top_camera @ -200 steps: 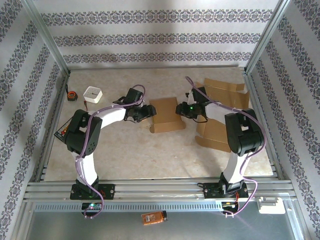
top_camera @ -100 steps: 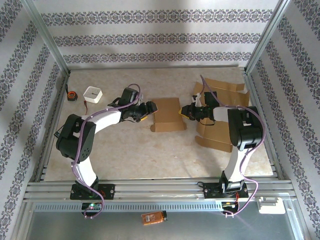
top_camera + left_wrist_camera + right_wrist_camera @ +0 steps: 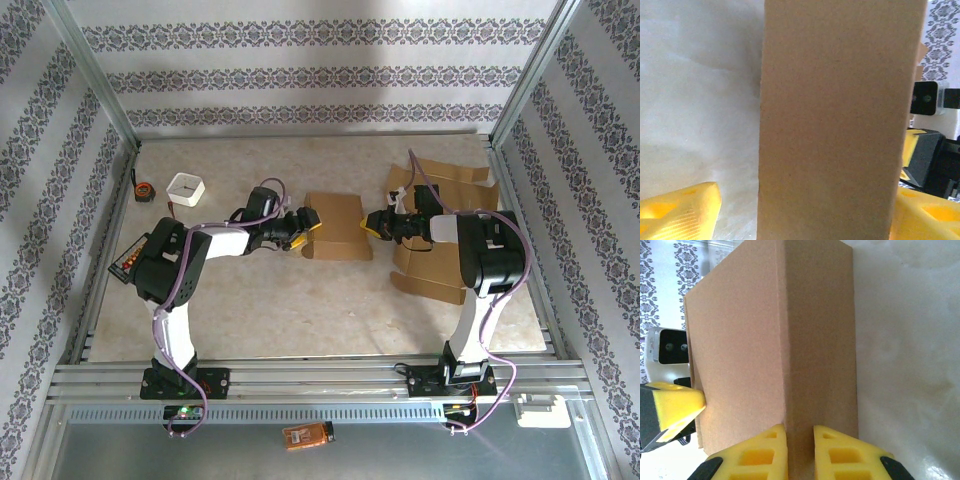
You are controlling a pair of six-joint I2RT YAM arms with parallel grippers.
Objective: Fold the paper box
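**Two grippers meet at the paper box**

The left gripper [image 3: 805, 220] stands wide, with one yellow finger on each side of the paper box [image 3: 336, 226] at mid-table [image 3: 300, 300]. The right gripper [image 3: 800, 455] is narrow and pinches the box's edge. The right arm partly covers the flat cardboard sheets [image 3: 445, 260]. The print on the orange device [image 3: 306, 435] is too small to read.

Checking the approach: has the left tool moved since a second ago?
Yes. The left tool moved right, away from the white container, up to the paper box.
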